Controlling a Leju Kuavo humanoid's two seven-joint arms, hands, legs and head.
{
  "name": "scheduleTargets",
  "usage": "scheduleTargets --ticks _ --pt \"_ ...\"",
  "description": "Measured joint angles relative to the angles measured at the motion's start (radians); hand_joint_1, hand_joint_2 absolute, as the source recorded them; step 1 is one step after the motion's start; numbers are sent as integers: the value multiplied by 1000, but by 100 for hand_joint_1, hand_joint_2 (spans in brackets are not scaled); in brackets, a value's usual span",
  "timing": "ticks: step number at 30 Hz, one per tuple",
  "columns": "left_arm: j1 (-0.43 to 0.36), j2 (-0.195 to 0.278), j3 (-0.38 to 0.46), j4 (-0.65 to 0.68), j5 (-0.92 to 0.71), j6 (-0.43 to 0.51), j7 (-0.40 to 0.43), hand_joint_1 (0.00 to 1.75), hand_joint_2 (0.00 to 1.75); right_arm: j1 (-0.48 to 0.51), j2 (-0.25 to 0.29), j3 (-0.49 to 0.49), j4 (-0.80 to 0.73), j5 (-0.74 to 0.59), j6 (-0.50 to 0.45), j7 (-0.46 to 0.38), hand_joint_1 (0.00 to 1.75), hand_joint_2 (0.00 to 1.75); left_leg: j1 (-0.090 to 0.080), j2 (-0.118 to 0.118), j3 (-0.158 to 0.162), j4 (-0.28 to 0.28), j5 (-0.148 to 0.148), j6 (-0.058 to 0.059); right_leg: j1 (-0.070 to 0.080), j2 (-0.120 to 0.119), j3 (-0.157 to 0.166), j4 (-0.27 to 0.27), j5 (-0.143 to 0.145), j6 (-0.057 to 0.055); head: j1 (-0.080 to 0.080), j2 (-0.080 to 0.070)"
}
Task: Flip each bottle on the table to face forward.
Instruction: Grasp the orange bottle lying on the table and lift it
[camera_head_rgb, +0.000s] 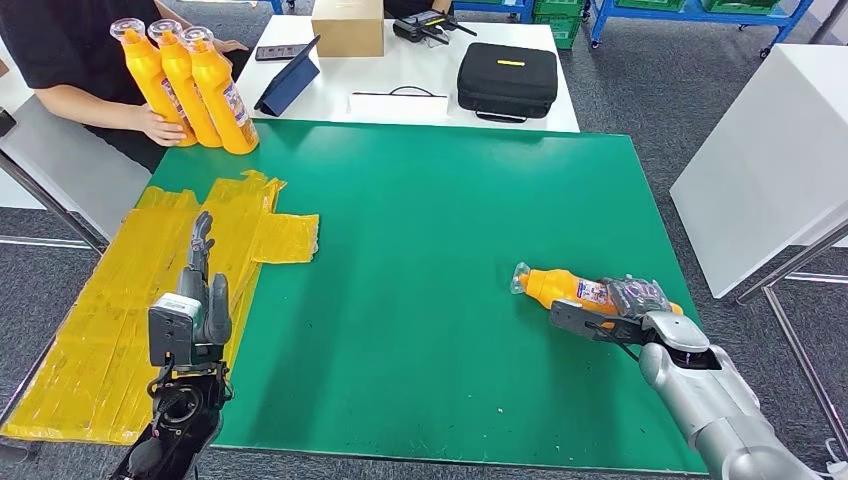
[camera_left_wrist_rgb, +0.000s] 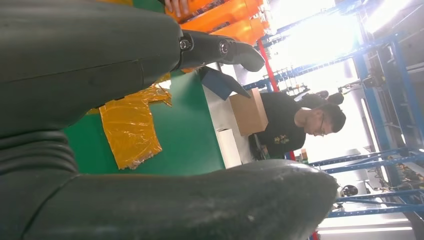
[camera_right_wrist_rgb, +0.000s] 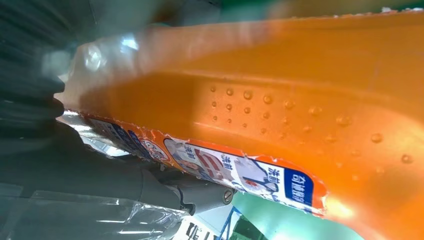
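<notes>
We've got a glossy silver tube-shaped right arm (camera_head_rgb: 715, 405), a dark many-fingered right hand (camera_head_rgb: 600, 318), and a grey boxy-wristed left hand (camera_head_rgb: 200, 290) with black cabling beneath it.

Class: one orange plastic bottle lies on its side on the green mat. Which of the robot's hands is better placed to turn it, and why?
The right hand: it already holds the lying orange plastic bottle. The left hand hovers over yellow plastic sheeting, far across the green mat.

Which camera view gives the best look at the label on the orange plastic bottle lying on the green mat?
The right wrist view: the label is close, its print visible. In the head view it is a small patch. The left wrist view looks elsewhere.
</notes>
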Motion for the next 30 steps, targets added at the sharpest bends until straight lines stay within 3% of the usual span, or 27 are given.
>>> scheduleTargets --ticks 10,14,16,19,21,24,30 --pt "9 -1 -3 -12 0 12 14 0 0 -10 -11 15 15 -29 57 -1 175 175 0 -1 1 0 -1 0 0 0 -5 0 -1 0 0 0" --pt "25 -4 -4 -31 2 4 37 0 175 1 -27 18 2 -69 75 -8 175 175 0 -2 3 0 -3 -1 0 -1 -2 -1 -4 2 0 0" --pt "44 -23 -5 -53 78 -79 93 0 175 39 -2 2 -61 -162 23 -73 175 175 1 -2 2 0 -3 -1 1 -1 5 -1 -3 3 2 0" --pt "91 -80 -38 -111 394 -346 181 0 175 159 106 -26 -331 -394 -144 -213 175 175 2 6 -4 0 -5 -3 2 6 -1 -1 2 3 10 0" --pt "95 -113 -93 -141 528 -430 183 0 175 196 185 8 -499 -482 -208 -197 175 175 0 13 -10 0 -3 -3 0 13 -13 0 4 2 3 0" --pt "88 -140 -135 -165 555 -407 181 0 175 212 232 31 -635 -550 -248 -154 175 175 2 3 -12 0 -1 -2 2 2 -14 0 0 0 -1 0" --pt "74 -164 -143 -168 544 -416 191 0 175 235 270 22 -720 -572 -255 -176 175 175 2 1 -14 0 -1 -3 2 0 -13 0 0 0 -1 0"
